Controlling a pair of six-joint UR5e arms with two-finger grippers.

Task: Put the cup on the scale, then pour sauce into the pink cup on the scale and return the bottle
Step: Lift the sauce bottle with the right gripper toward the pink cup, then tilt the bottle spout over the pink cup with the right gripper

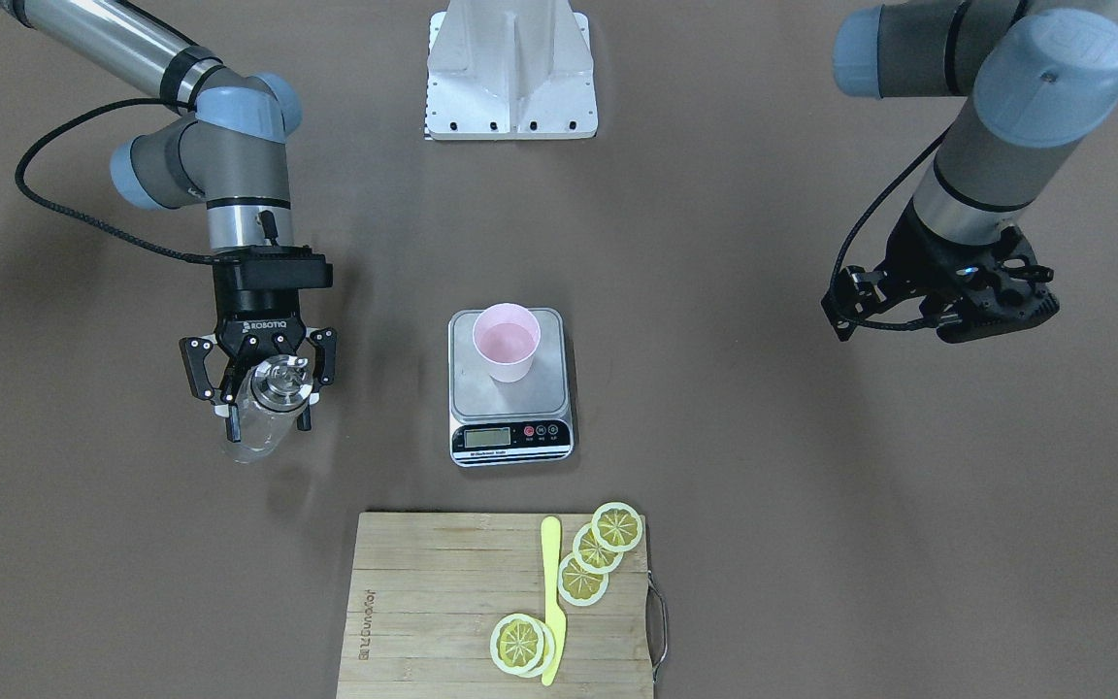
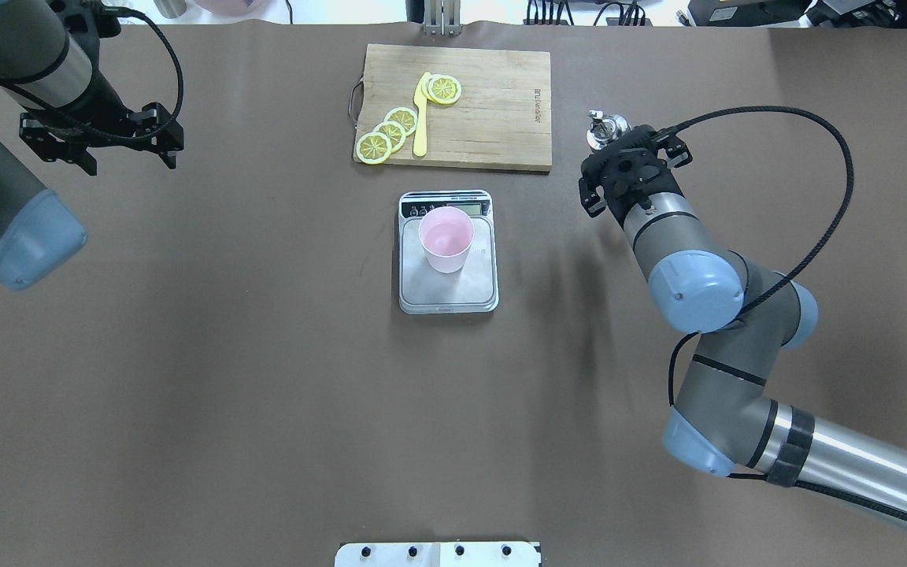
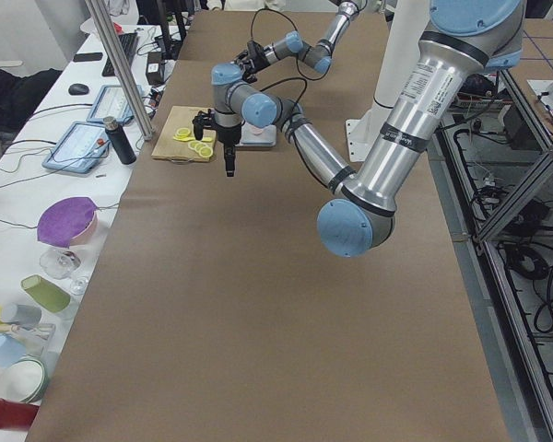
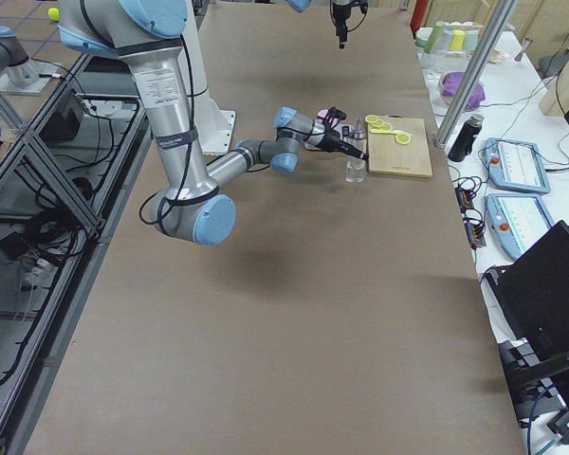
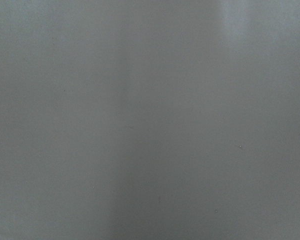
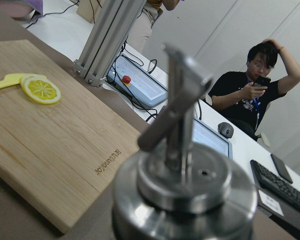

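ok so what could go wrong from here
1. The right hand seems to hold the bottle only by its smooth glass sides, so it could slip or tip when moved or set down.
2. The cup stands light and unheld on the scale; a nudge from the spout could topple it.

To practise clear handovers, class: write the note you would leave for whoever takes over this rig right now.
Left gripper: open, empty, out on the robot's left, apart from the scale.
Right gripper: looks shut on the bottle, on the robot's right of the scale. The bottle is lifted.
Cup: upright on the scale's platform.
Done: cup placed.
Unclear: whether any sauce is in the cup; the display is too small to read.
Left: check the cup, pour if needed, then set the bottle down and release.
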